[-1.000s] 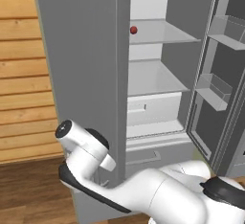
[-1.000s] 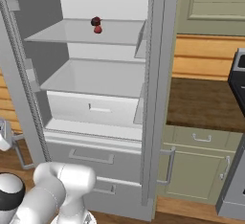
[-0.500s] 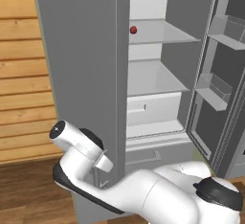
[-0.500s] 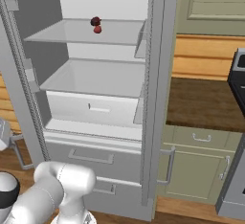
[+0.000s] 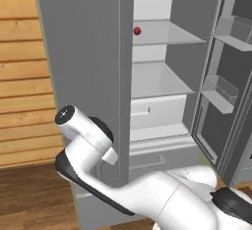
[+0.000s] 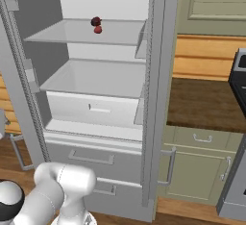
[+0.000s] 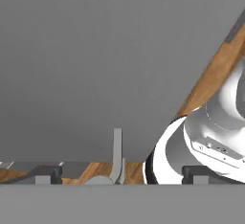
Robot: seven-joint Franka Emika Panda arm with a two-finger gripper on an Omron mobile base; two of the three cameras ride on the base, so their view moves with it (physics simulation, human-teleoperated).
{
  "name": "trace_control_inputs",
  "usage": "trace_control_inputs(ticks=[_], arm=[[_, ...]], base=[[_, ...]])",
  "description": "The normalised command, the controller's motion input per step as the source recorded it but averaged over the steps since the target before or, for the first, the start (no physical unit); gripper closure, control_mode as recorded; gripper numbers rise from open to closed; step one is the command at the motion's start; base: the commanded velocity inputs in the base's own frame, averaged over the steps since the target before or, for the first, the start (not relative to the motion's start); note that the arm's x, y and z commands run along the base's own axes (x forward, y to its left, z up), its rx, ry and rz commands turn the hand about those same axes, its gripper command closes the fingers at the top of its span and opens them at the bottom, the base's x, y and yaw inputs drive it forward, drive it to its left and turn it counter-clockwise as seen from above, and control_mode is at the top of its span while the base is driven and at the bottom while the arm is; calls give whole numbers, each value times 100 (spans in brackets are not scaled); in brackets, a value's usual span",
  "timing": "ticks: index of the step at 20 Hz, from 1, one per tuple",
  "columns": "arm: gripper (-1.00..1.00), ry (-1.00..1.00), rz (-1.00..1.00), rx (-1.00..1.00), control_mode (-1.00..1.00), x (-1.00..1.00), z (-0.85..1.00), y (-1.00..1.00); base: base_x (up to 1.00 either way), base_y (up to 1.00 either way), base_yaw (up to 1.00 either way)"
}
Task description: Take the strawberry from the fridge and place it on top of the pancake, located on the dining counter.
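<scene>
Strawberry on open fridge shelf — tool tips apart, empty — no writing

Both base views face the open fridge; hand view presses close against grey

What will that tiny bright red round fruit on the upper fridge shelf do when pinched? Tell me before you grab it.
The tiny bright red round strawberry looks roundish, so it will probably roll on the flat shelf if nudged. It appears to touch the dark maroon lump behind it, which may shift too. Being so small, it is likely light and could slip from the fingers.
</scene>
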Motion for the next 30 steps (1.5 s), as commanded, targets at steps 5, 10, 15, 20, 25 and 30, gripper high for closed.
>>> trace_control_inputs(ticks=[5,10,15,20,25,30], arm=[[-100,-17,9,15,-100,-60,67,0],[-100,-30,12,24,-100,-63,72,-5],[-100,-18,17,33,-100,-45,89,-22],[-100,-11,17,36,-100,-33,79,-30],[-100,0,15,45,-100,-2,39,-47],[-100,4,13,47,-100,0,20,-57]], base=[[0,0,0],[0,0,0],[0,0,0],[0,0,0],[0,0,0],[0,0,0]])
